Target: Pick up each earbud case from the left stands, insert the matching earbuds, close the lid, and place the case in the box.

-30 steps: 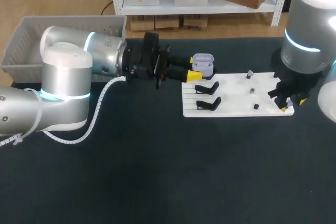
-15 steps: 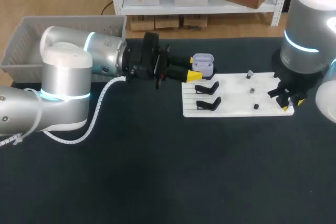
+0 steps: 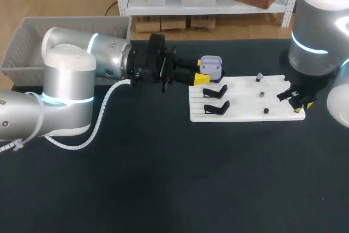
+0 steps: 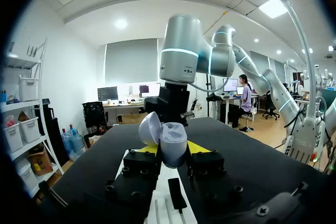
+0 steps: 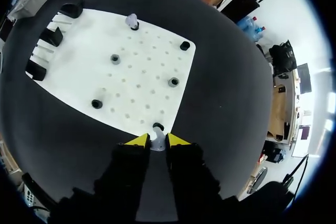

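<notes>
The earbud case (image 3: 210,65) is held off the counter (image 3: 163,178) in the L tool (image 3: 204,76), which is clamped on the case's lower body from 2 sides. In the L wrist view the case (image 4: 172,146) is seen upright betw. the 2 yellow tips, w/ its lid (image 4: 149,128) swung open and tilted back. The case is carried just off the far-L corner of the white board (image 3: 245,114), near 3 black stands (image 3: 215,90) set on the board's L part. The R tool (image 3: 297,102) is placed at the board's R edge, pointed down. In the R wrist view its fingers are drawn narrow on a small pale earbud (image 5: 156,141), touched from both sides, w/ a black peg (image 5: 157,127) right at the earbud's far end, close to the board's edge. A 2nd pale earbud (image 5: 132,21) is seen well ahead of the R tool, upright at the board's far side. 4 more dark pegs, e.g. (image 5: 173,82), are spread across the board betw. the 2 earbuds. Whether anything is seated in them cannot be told. The gray box (image 3: 22,42) is found at the counter's far-L corner, behind the L arm (image 3: 65,75) and well apart from the board.
</notes>
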### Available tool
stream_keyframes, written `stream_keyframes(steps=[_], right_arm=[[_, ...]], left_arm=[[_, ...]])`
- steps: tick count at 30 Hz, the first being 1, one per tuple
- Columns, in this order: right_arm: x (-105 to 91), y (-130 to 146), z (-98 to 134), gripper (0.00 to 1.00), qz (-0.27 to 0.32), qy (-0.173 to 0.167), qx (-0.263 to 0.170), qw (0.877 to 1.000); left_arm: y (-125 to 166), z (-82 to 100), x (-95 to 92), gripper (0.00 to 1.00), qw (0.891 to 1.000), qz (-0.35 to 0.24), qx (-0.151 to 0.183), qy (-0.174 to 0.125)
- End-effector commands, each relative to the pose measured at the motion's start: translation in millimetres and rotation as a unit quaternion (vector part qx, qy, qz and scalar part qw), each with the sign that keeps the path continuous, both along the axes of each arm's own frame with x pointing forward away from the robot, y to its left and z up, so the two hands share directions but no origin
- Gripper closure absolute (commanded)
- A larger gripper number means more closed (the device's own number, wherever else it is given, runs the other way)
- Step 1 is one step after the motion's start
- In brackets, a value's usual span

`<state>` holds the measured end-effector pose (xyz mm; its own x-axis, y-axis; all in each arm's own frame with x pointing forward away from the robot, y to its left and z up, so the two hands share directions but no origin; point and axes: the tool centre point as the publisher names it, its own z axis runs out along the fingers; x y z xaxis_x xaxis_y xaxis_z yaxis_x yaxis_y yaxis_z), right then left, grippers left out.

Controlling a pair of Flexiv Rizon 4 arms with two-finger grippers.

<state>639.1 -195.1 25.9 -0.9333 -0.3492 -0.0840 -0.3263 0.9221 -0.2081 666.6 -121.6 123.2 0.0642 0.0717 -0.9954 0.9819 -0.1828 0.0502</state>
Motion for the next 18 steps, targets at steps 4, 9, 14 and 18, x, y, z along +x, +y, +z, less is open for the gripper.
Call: stream_keyframes(steps=[4, 9, 14, 18], right_arm=[[-23.7, 10, 49, 1.0, -0.012, 0.0, -0.005, 1.0], [-26.7, 20, 73, 1.0, -0.044, 0.031, 0.015, 0.998], [-27.3, 25, 85, 1.0, -0.041, 0.034, 0.026, 0.998], [-27.3, 25, 85, 1.0, -0.041, 0.034, 0.026, 0.998]], left_arm=[[0, -1.3, 0.2, 1.0, 1.0, 0.0, -0.002, -0.001], [0, -1.3, 0.2, 1.0, 1.0, 0.0, -0.002, -0.001], [0, -1.3, 0.2, 1.0, 1.0, 0.0, -0.002, -0.001], [0, -1.3, 0.2, 1.0, 1.0, 0.0, -0.002, -0.001]])
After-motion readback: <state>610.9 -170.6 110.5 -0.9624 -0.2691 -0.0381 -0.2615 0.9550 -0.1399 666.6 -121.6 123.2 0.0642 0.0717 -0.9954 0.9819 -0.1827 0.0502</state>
